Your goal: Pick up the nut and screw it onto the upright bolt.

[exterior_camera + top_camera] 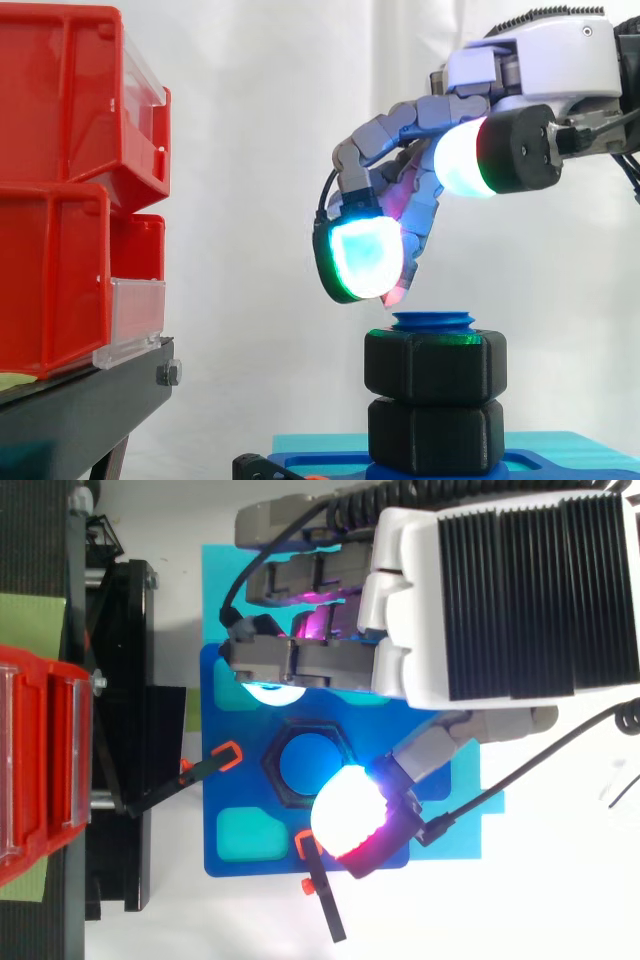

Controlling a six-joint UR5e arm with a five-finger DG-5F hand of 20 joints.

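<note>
A blue upright bolt [433,321] rises from a blue base plate [560,460]. Two black hexagonal nuts are threaded on it, the upper nut [435,368] just below the bolt's top and the lower nut [435,435] against the plate. From above, the upper nut [275,772] rings the bolt's top [305,765]. My hand [540,70] hovers above and to the right of the bolt. Its fingers are loosely bent and spread, with a cyan-green fingertip pad [362,258] just above and left of the nut. The thumb pad [350,815] glows on the opposite side. Nothing is held.
Stacked red bins [70,190] sit on a black stand [90,410] at the left. Black clamps with orange tips [320,890] hold the blue plate [215,800] at its left and bottom edges. A white curtain hangs behind.
</note>
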